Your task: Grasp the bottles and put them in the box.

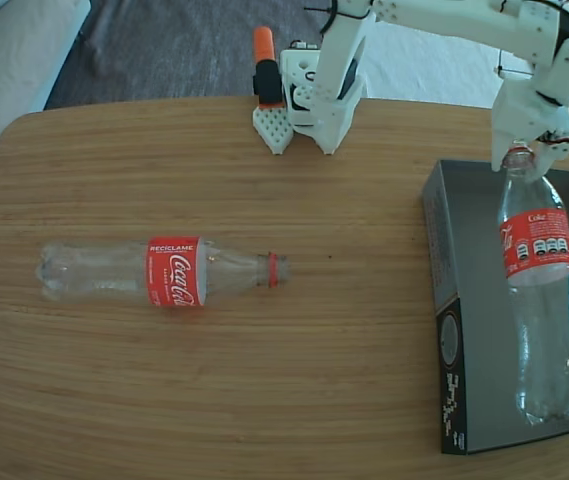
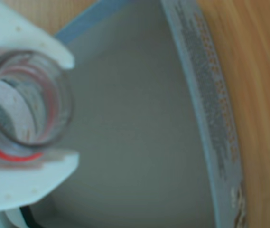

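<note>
While one bottle (image 1: 164, 272) lies on the table (image 1: 264, 400), claw (image 1: 520, 160) clamped on another bottle's neck (image 2: 25, 109), over the box (image 1: 464, 300).

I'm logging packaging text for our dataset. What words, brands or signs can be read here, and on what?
"RECICLAME" and "Coca-Cola": red label of the bottle on the table.
"Coke": red label of the bottle in the box, held at its neck by the gripper.
White print and round mark on the box side: too small to read.
</note>
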Action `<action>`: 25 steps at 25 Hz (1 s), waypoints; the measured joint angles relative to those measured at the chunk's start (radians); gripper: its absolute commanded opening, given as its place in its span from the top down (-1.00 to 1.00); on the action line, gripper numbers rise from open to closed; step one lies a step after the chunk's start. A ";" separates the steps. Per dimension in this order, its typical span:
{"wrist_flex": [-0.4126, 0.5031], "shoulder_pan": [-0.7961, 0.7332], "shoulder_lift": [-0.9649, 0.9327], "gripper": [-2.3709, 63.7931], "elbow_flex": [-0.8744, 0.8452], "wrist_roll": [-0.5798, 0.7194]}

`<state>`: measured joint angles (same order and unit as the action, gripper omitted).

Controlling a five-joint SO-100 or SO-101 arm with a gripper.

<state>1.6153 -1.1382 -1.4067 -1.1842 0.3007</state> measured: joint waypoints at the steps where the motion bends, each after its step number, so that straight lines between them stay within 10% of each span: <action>1: -0.009 0.002 0.000 0.86 -0.002 0.000; 25: -0.170 0.044 0.000 0.86 -0.229 0.011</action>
<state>1.4450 -1.0937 -1.4067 -1.4128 0.3114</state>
